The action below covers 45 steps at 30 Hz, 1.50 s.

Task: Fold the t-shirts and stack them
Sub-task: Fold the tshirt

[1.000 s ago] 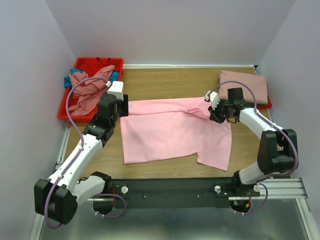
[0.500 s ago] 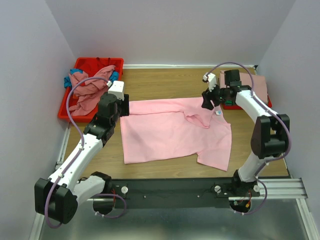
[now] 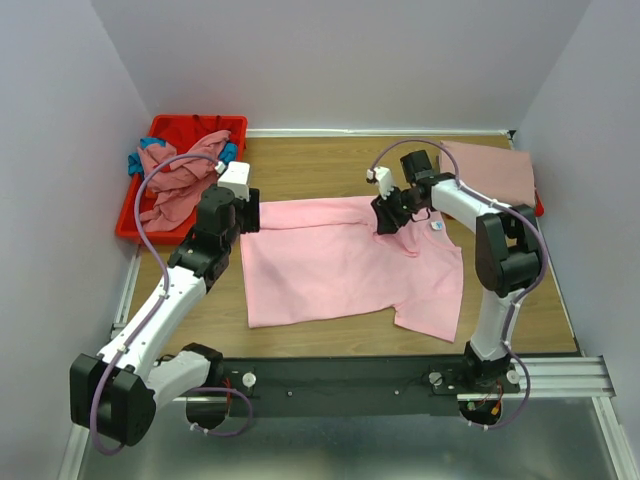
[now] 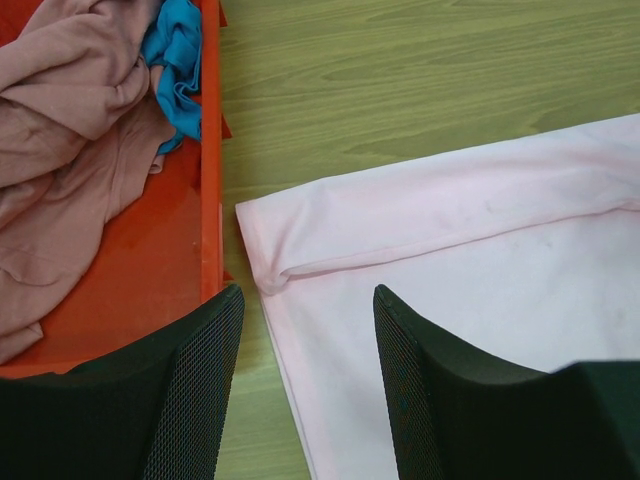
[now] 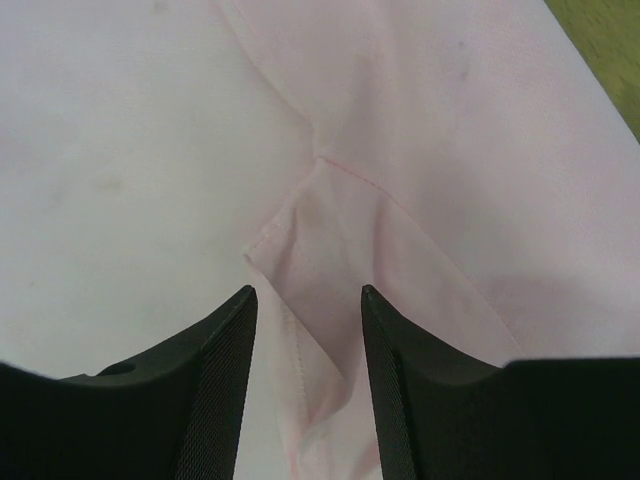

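Note:
A bright pink t-shirt [image 3: 340, 265] lies spread on the wooden table, its far edge folded over. My left gripper [image 3: 247, 216] is open high above the shirt's far left corner [image 4: 262, 275], holding nothing. My right gripper [image 3: 385, 222] is open above a bunched fold of the shirt [image 5: 320, 260] near the far right; the cloth lies between the fingers but is not pinched. A folded dusty rose shirt [image 3: 490, 170] lies at the far right. More shirts, dusty rose [image 3: 175, 185] and teal [image 4: 180, 55], are heaped in the red bin [image 3: 155, 130].
The red bin's wall [image 4: 210, 180] stands just left of my left gripper. Purple walls close in the table on three sides. The black rail with both arm bases [image 3: 340, 385] runs along the near edge.
My right gripper has moved left from the shirt's right side to the bunched fold near the far edge. The shirt's right part has shifted. The left arm has not moved.

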### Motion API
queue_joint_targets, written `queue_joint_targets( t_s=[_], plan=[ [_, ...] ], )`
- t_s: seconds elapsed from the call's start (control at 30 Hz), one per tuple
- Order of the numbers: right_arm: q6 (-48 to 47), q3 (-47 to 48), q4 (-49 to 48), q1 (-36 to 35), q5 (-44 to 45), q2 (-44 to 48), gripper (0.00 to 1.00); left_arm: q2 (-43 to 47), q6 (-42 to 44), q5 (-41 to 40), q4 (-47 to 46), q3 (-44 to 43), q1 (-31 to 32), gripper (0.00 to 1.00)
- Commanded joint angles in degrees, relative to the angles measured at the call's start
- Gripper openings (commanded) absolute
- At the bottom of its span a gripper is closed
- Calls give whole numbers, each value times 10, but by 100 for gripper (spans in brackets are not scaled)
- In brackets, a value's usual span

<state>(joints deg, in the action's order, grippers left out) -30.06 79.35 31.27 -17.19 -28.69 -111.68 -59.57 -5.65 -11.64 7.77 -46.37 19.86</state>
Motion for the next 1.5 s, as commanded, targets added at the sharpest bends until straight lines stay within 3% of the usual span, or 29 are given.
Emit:
queue_joint_targets(
  t_s=[0.0,0.07,0.13,0.3,0.47,0.8,0.97,1.17,1.33,1.37,1.47],
  plan=[
    [10,14,12,-5,45,-13,52,-5,-4,18,-14,1,0,63],
    [11,19,12,-11,54,-20,49,-5,-4,18,-14,0,-1,63],
    [11,21,13,-21,64,-27,32,-4,-4,17,-14,0,-1,63],
    [11,22,13,-40,71,-21,7,-5,-4,18,-14,1,-1,63],
    [15,20,14,-59,64,1,0,-5,-4,20,-14,0,0,63],
    [13,10,17,-69,46,11,1,-6,-3,20,-14,1,0,63],
    [47,47,14,-53,132,9,24,-6,-4,20,-14,1,0,63],
    [86,50,6,27,138,33,31,-16,-1,60,-27,7,0,63],
    [90,-17,8,88,85,104,33,-47,-1,164,-30,5,-1,63],
    [86,-57,9,94,76,136,40,-51,-4,180,-33,8,1,63],
    [50,-139,20,97,67,185,49,-66,-27,215,-23,12,14,63]
  ],
)
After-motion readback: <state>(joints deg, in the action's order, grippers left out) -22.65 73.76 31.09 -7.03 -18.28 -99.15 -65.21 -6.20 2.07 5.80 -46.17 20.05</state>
